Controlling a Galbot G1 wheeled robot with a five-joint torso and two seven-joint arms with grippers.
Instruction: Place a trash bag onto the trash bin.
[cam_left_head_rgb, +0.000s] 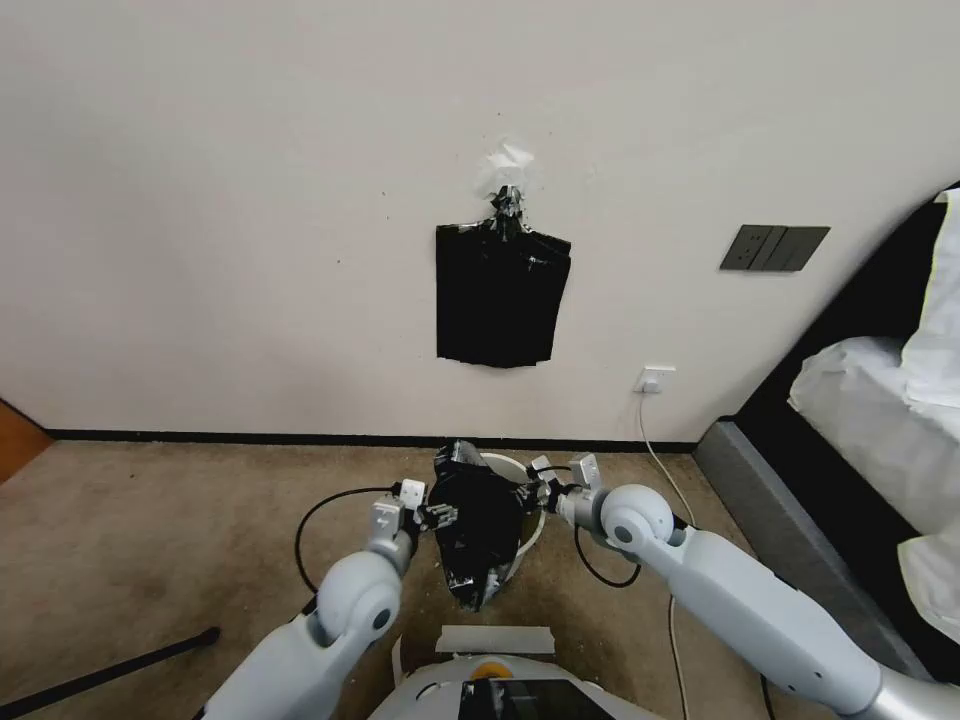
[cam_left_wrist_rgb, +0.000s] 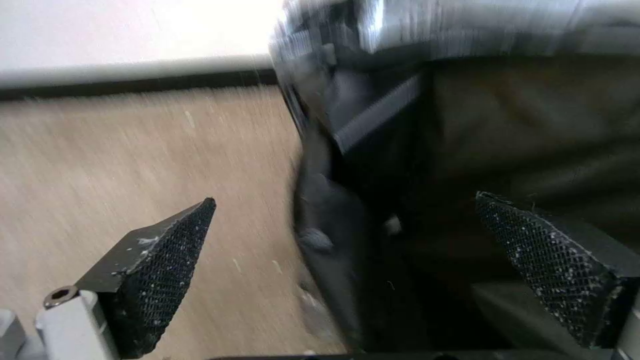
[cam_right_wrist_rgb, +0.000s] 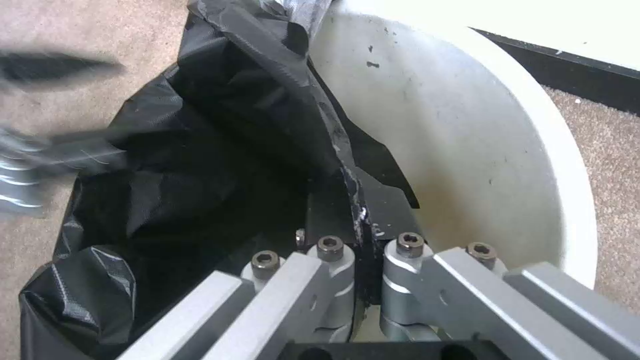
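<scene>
— How many bags are there?
— One loose trash bag (cam_left_head_rgb: 480, 530), crinkled and black, and one flat bundle of black bags (cam_left_head_rgb: 500, 292) on the wall.
— Bins?
— One trash bin (cam_left_head_rgb: 528, 520), cream-white.
— Grippers?
— Two: the left gripper (cam_left_head_rgb: 445, 516) and the right gripper (cam_left_head_rgb: 528, 492).
— Anything on the wall besides?
— One dark switch panel (cam_left_head_rgb: 773, 248) and one white socket (cam_left_head_rgb: 653, 380) with a single cable (cam_left_head_rgb: 668, 476).

A flat bundle of black bags (cam_left_head_rgb: 500, 296) hangs on the pale wall (cam_left_head_rgb: 220, 200), taped at its gathered top. To its right sits a dark switch panel (cam_left_head_rgb: 774, 248), and lower down a white socket (cam_left_head_rgb: 653, 380) with a white cable (cam_left_head_rgb: 660, 450) trailing onto the beige carpet (cam_left_head_rgb: 150, 520). A bed with white bedding (cam_left_head_rgb: 880, 420) stands along the carpet's right edge.
</scene>
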